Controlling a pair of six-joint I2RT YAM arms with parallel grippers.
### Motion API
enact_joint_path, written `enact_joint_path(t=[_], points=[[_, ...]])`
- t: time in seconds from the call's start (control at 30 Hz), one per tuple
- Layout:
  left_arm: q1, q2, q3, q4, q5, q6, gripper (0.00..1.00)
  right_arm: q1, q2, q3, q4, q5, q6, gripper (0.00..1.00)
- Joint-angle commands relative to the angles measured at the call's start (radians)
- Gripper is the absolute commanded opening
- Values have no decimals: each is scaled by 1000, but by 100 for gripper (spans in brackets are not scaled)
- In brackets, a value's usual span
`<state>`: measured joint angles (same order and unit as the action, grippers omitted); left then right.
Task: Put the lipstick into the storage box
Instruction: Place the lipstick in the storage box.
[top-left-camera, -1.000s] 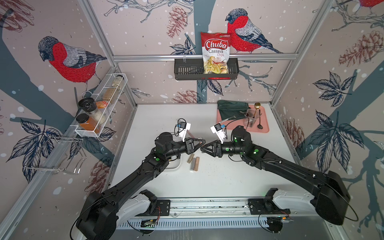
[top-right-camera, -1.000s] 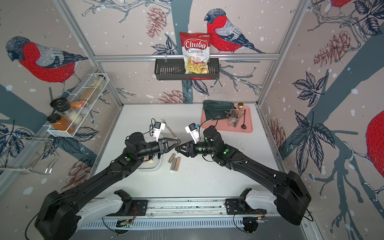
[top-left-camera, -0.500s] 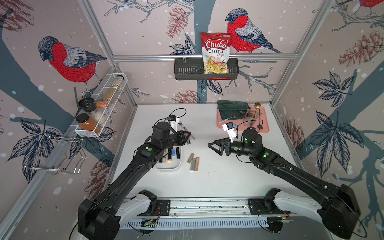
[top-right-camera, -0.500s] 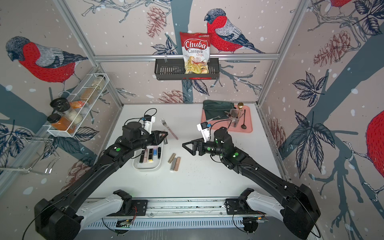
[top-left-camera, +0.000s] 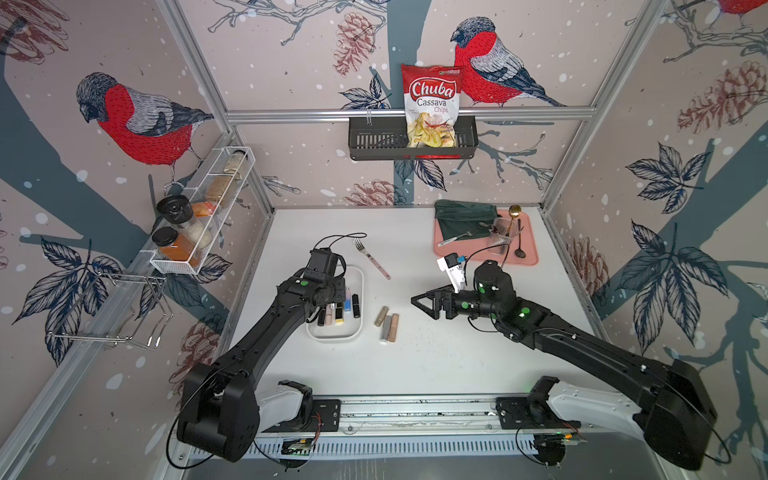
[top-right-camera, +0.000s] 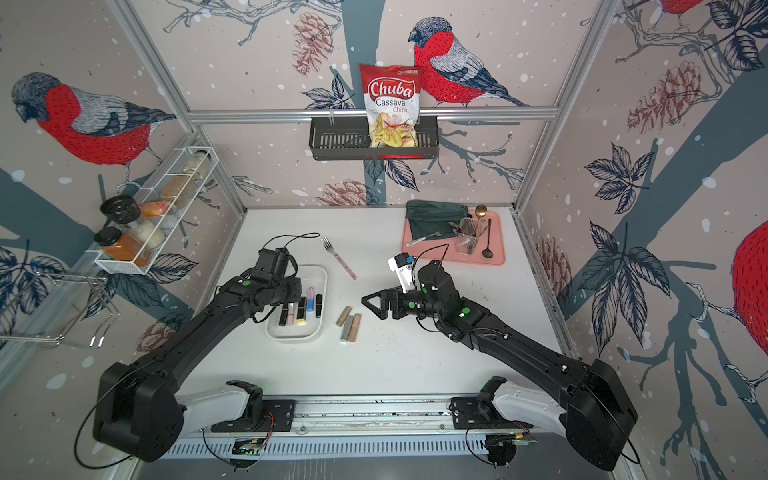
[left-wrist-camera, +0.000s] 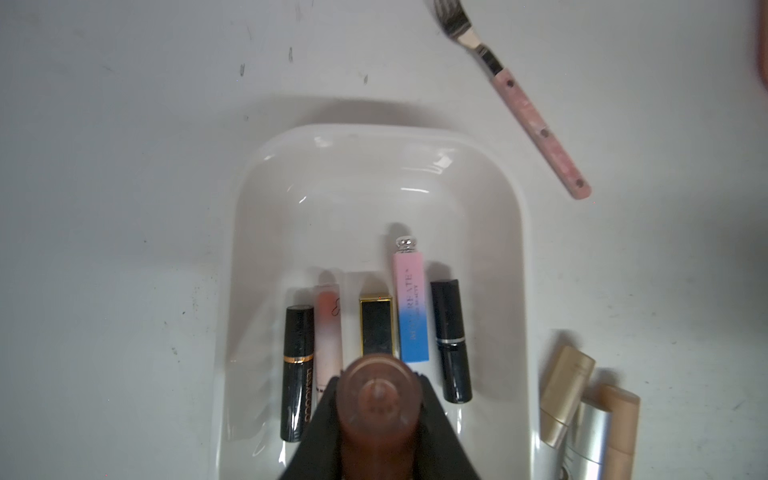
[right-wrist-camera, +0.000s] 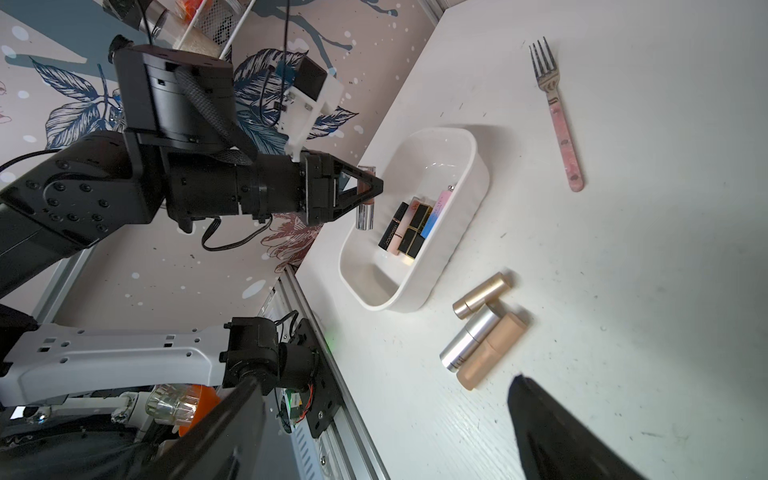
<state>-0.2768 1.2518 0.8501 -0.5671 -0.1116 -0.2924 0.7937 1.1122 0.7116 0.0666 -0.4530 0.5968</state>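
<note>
The left arm rises from its base at the near left, elbow bent, and reaches toward the far right. Its wrist is turned down over the plain white rectangular plastic storage box (top-left-camera: 334, 337), which sits left of the table's centre. The left gripper (right-wrist-camera: 368, 189) is clamped on a lipstick with a brownish cap and silver barrel (right-wrist-camera: 365, 214), held crosswise between the fingers above the box. Five other cosmetic tubes (left-wrist-camera: 376, 328) lie side by side in the near half of the box. The right arm stretches from the near right toward the middle, forearm low and nearly level. The right gripper (top-left-camera: 417, 301) has its jaws spread wide, holding nothing, and points left above the bare tabletop. Three gold, silver and tan tubes (top-left-camera: 387, 324) lie together on the table just right of the box, between it and the right gripper. A pink-handled metal fork (top-left-camera: 372, 257) lies beyond the box, toward the far side.
</note>
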Motion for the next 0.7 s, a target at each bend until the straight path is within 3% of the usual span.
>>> enact_joint_path(t=[0.0,0.4,0.67], points=[[22,32,-21,31,3,18,11,2,-8,-2,-10,17,-26,96],[40,130,-17,58,43,30,11,-1,-11,-7,-19,23,-34,96],[50,175,-19,67,66,38,17,-1,-14,-3,-21,24,-30,96]])
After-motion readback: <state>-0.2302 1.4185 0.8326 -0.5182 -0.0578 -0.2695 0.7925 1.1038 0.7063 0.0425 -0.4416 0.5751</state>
